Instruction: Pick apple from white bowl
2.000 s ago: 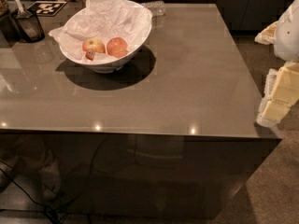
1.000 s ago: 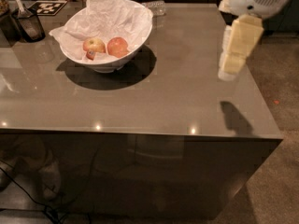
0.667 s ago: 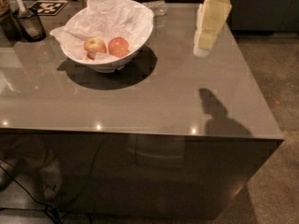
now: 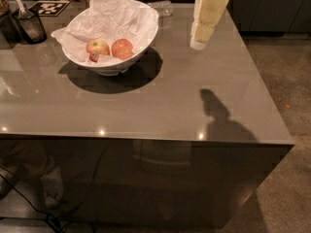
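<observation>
End effector: hangs over the far half of the grey worktop, at about 1 o'clock from the worktop's middle. My arm enters from the top edge of the view and slants down, its tip leaning slightly toward 7 o'clock. Only the pale cream casing of the last segments shows. The tip is well above the surface, not touching it. Whether the end effector is spread or pressed together, I cannot tell. It carries nothing that I can see.

Arm shadow: a dark patch on the worktop at 5 o'clock from the end effector, reaching the near right edge.

White bowl: sits at about 10 o'clock on the worktop, wide, with a slanted rim that is higher on the far side. Crumpled white paper lines it and stands up past the rim at 12 o'clock. The bowl is at 9 o'clock from my end effector, apart from it, with bare worktop between.

Apple: red-orange, resting on the paper in the bowl's low middle. A paler yellow-and-red apple lies just beside it at 9 o'clock, the two touching or nearly so.

Dark cup: at 9 o'clock from the bowl, near the worktop's left edge, with a utensil handle sticking up. A black-and-white marker tag lies flat at 1 o'clock from the cup.
</observation>
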{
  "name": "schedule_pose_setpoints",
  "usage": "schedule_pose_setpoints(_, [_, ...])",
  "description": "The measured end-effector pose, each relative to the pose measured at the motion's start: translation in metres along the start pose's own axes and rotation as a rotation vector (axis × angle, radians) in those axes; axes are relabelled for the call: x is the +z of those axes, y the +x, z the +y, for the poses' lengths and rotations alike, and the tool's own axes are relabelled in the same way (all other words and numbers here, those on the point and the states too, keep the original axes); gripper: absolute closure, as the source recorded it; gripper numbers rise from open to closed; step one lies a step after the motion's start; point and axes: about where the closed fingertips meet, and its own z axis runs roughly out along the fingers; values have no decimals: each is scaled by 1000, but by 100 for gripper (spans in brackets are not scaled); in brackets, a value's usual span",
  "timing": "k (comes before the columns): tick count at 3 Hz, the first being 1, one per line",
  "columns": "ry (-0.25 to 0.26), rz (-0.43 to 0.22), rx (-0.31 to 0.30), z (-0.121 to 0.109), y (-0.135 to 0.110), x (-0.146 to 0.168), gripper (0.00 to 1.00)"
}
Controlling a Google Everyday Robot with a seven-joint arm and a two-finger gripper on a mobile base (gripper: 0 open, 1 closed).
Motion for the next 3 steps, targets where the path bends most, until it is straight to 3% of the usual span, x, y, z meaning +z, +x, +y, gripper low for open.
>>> schedule_pose_setpoints(1, [-13, -8, -71, -16, -26, 20, 0])
schedule_pose_setpoints(2, [-65, -33, -134, -54, -66, 73, 0])
schedule_pose_setpoints(3, [-30, -55, -131, -65, -73, 75, 0])
